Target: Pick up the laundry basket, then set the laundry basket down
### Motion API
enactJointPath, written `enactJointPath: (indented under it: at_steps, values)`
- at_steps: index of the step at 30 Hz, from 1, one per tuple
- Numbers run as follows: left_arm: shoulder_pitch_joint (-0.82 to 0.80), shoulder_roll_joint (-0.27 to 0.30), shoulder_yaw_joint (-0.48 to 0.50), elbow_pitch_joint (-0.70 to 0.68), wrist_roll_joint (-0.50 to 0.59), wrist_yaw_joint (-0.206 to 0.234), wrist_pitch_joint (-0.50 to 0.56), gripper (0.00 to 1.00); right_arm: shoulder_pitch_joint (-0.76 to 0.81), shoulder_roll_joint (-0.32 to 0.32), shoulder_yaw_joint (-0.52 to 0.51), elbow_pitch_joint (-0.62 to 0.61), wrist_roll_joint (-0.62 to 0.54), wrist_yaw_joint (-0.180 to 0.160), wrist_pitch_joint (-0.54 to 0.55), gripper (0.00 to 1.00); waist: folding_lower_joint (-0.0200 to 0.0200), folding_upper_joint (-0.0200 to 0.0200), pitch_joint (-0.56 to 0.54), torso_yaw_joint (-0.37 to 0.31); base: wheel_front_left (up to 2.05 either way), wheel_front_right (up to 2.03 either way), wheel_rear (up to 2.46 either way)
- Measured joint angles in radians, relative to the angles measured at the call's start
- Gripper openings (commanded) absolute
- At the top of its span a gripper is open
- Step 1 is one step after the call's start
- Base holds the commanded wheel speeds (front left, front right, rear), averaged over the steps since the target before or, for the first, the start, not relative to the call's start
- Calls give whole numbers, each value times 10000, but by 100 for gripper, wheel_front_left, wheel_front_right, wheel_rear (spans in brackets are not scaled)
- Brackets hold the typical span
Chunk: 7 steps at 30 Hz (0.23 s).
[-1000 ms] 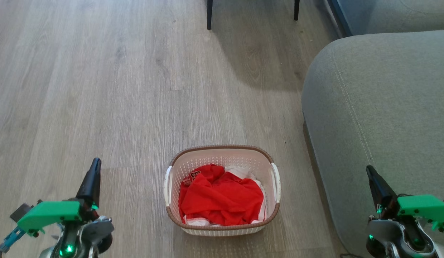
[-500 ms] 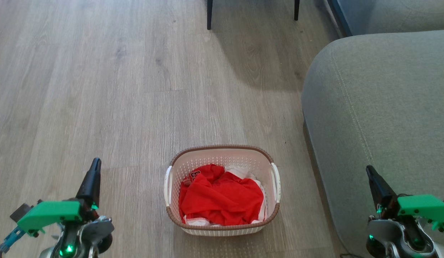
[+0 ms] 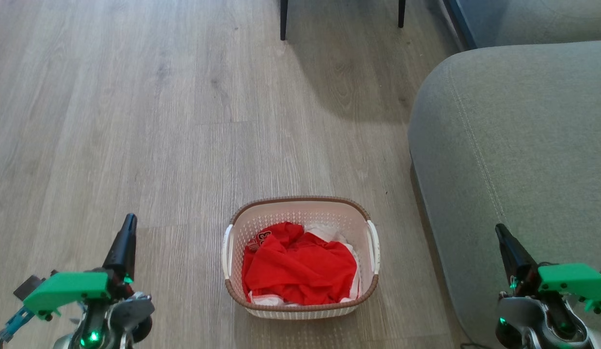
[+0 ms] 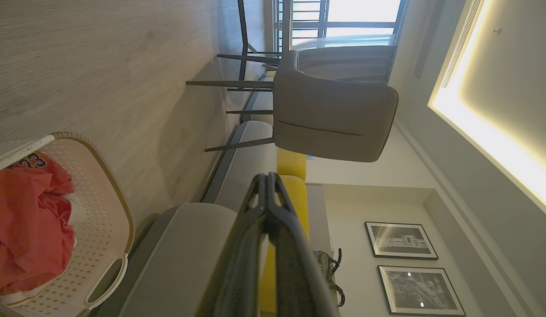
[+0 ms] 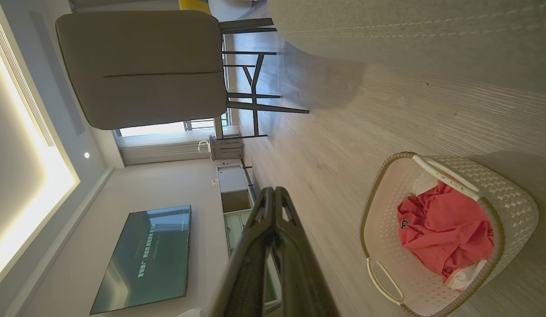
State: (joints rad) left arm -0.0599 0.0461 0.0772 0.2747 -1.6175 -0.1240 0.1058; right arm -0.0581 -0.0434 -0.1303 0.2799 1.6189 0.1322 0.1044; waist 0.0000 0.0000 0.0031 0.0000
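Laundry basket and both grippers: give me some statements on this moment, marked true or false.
The laundry basket stands on the wood floor. True.
The basket is empty. False: a red garment lies in it.
The left gripper grips a basket handle. False: its fingers are shut on nothing, apart from the basket.
A grey sofa is to the robot's right of the basket. True.
The right gripper has its fingers spread wide. False: they are shut together.
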Motion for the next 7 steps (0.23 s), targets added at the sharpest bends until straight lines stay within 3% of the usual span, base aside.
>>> enactJointPath:
  at_steps: [7]
  values:
    - [0,0,0,0,0,0,0,0,0,0,0,0,0,0,0,0,0,0,0,0,0,0,0]
